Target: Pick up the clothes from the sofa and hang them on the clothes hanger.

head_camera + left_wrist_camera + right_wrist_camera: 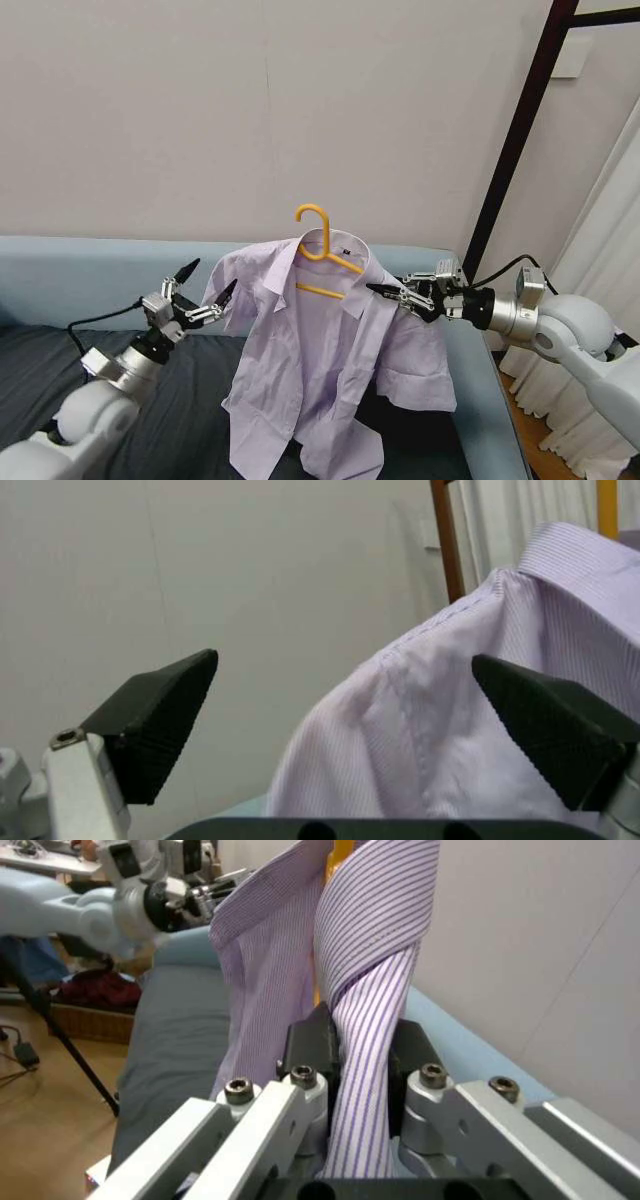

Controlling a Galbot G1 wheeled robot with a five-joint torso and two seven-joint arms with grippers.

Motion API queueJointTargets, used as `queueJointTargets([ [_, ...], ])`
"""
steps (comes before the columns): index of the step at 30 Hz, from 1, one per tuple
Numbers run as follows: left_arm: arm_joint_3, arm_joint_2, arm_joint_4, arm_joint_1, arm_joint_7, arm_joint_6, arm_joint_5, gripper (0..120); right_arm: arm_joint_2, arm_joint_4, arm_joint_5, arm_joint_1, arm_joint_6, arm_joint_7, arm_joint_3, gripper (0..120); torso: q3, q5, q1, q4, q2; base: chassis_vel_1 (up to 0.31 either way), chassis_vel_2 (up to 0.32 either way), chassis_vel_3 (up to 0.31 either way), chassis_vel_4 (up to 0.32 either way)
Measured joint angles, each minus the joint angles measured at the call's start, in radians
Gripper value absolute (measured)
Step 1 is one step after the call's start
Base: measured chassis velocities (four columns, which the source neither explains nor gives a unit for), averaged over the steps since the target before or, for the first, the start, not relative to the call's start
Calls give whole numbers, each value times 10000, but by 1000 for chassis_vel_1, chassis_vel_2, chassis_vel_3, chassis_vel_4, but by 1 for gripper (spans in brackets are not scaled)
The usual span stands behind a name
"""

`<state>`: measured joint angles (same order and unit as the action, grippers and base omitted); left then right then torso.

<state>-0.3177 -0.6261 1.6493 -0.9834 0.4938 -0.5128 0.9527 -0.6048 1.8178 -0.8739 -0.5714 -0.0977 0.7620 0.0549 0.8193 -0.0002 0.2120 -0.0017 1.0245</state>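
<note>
Right gripper (pixel 382 290) pinches the shirt (pixel 320 380), seemingly draped on the hanger (pixel 311 208).

Pale blue sofa (pixel 60 265), dark seat cushion (pixel 190 400)

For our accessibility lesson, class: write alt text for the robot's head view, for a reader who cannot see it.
A lilac shirt hangs on a yellow hanger above a blue sofa. The right claw is shut on one shoulder; the left claw is open beside the other.
</note>
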Motion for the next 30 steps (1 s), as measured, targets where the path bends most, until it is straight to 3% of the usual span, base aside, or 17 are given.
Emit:
queueJointTargets([
  [4,453,407,-1255,882,1405,133,178,100,-9,33,6,24,26,155,2,8,0,-2,0,3,0,0,0,0,0],
  [6,509,423,-1394,1004,1613,175,215,100,-3,34,5,42,28,201,6,8,0,-2,0,3,0,0,0,0,0],
  [10,732,442,-2355,1813,3351,669,554,98,56,77,-14,67,65,373,56,8,0,0,0,0,0,0,0,0,0],
  [11,732,442,-2355,1813,3351,669,554,98,56,77,-14,67,65,373,56,8,0,0,0,0,0,0,0,0,0],
  [14,747,366,-3005,2194,4660,1066,743,88,81,100,-21,-2,94,406,110,8,0,1,0,1,0,0,0,0,0],
  [16,747,347,-3107,2235,4850,1108,752,85,85,102,-22,-11,101,412,117,8,0,0,0,1,-1,0,0,0,0],
  [19,751,241,-3602,2327,5517,1216,794,70,92,105,-56,-29,116,442,132,8,0,0,0,1,0,0,0,0,0],
  [20,752,204,-3745,2350,5607,1216,791,65,91,105,-78,-29,117,443,134,8,0,0,0,2,0,0,0,0,0],
  [22,754,193,-3797,2359,5642,1217,786,65,91,105,-88,-29,118,444,135,8,0,0,0,2,0,0,0,0,0],
  [26,780,55,-4215,2419,5813,1216,675,43,91,140,-342,-26,118,448,136,8,0,0,0,2,0,0,0,0,0],
  [30,814,-51,-4187,2395,5813,1214,628,30,101,188,-564,-19,118,457,134,8,0,1,0,2,0,0,0,0,0],
])
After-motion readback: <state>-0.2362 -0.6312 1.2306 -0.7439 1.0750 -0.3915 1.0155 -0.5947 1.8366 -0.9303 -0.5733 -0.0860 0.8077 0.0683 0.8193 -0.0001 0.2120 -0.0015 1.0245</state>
